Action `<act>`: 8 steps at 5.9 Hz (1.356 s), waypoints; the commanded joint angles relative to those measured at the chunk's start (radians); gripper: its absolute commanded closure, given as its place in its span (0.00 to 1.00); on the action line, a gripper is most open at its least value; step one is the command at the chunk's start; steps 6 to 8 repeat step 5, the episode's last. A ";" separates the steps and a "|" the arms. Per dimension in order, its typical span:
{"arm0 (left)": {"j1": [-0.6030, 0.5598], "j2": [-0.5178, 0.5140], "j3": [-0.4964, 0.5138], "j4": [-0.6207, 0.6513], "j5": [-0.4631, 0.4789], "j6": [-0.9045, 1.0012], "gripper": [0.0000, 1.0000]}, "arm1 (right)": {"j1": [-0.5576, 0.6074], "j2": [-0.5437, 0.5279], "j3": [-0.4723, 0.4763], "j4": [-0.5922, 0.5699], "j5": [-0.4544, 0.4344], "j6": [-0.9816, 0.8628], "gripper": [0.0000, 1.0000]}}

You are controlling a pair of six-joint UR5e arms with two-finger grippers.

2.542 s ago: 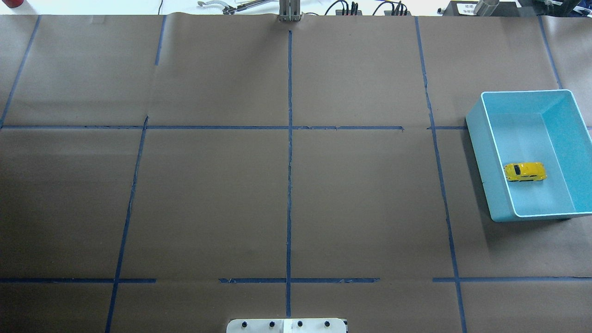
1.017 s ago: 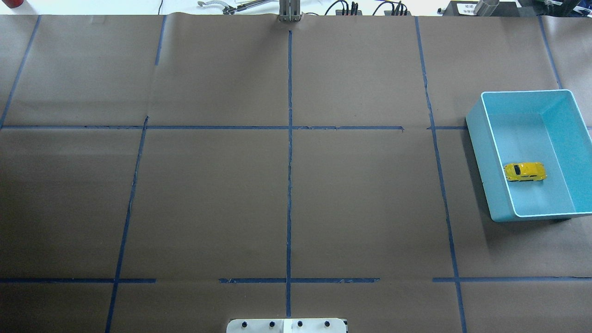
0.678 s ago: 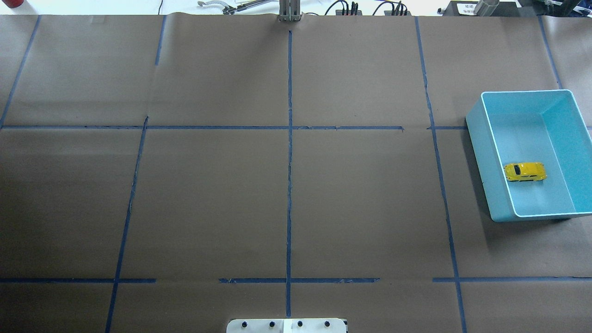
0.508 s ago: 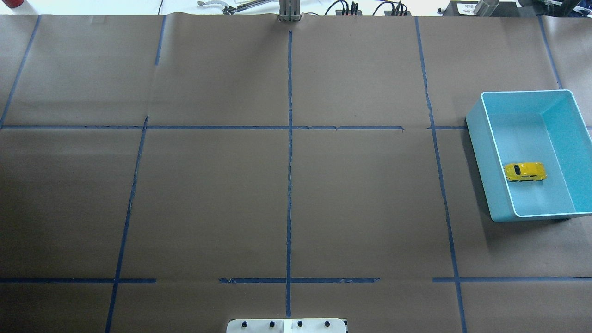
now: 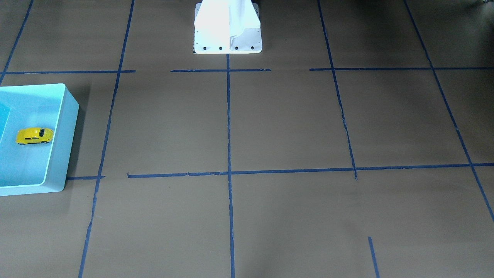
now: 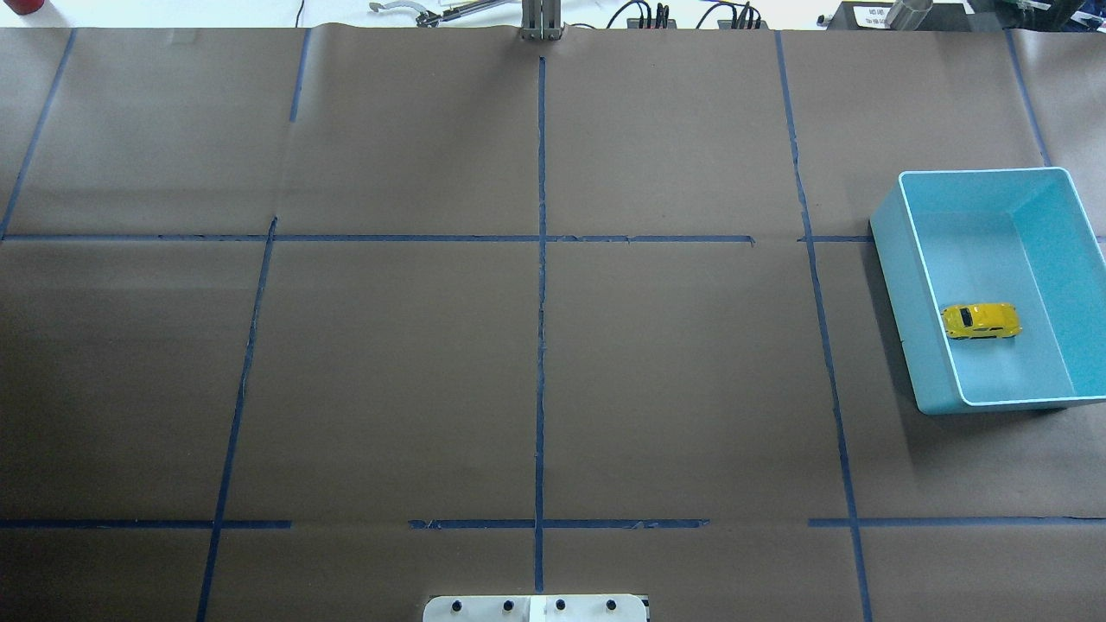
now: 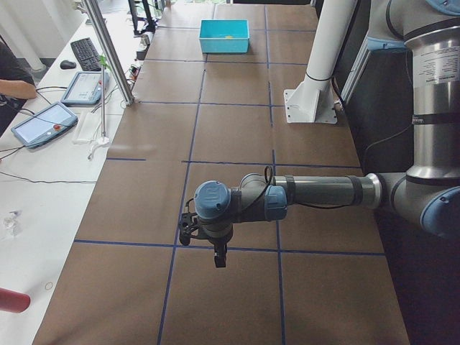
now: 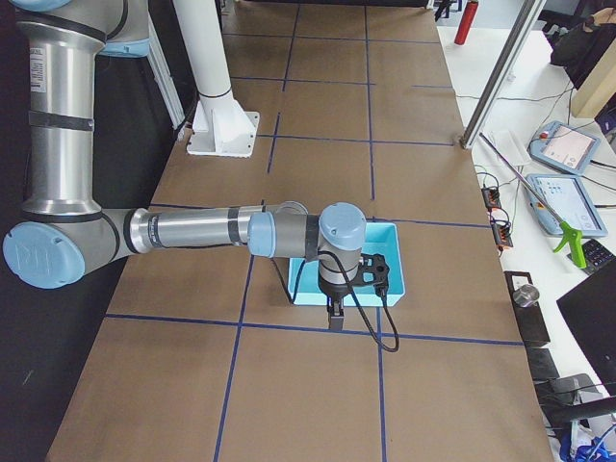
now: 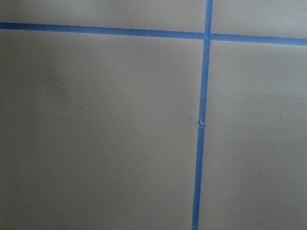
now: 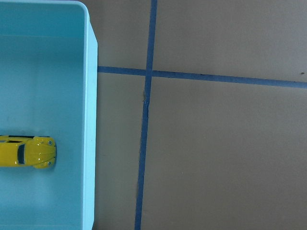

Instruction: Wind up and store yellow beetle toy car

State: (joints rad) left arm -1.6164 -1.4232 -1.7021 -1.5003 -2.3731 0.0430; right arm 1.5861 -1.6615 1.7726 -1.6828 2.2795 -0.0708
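Note:
The yellow beetle toy car (image 6: 981, 320) lies on its wheels inside the light blue bin (image 6: 899, 285), near the bin's inner long wall. It also shows in the front view (image 5: 34, 136) and the right wrist view (image 10: 26, 152). My right gripper (image 8: 335, 313) hangs high over the table beside the bin (image 8: 397, 260), pointing down. My left gripper (image 7: 219, 259) hangs over bare brown paper at the far end from the bin (image 7: 225, 44). Neither wrist view shows fingers, so I cannot tell whether either gripper is open or shut.
The table is covered with brown paper marked by blue tape lines. The white robot base plate (image 5: 227, 27) stands at the table's robot-side edge. A side bench holds tablets (image 7: 43, 122) and a keyboard, with a metal post (image 7: 108, 50) at the table edge.

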 commanded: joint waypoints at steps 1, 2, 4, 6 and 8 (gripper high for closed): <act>0.000 0.001 0.001 0.000 0.002 0.000 0.00 | 0.000 -0.001 -0.011 0.002 0.000 0.002 0.00; 0.000 0.001 -0.001 0.000 0.000 0.000 0.00 | 0.000 0.005 -0.015 0.002 0.014 0.002 0.00; 0.000 0.001 0.001 0.000 0.000 0.000 0.00 | 0.000 0.008 -0.007 0.003 0.012 0.000 0.00; 0.000 0.001 0.001 0.000 0.000 0.000 0.00 | 0.000 0.012 -0.012 0.000 0.014 0.000 0.00; 0.000 0.001 0.001 0.000 0.000 0.000 0.00 | 0.000 0.012 -0.012 0.000 0.014 0.000 0.00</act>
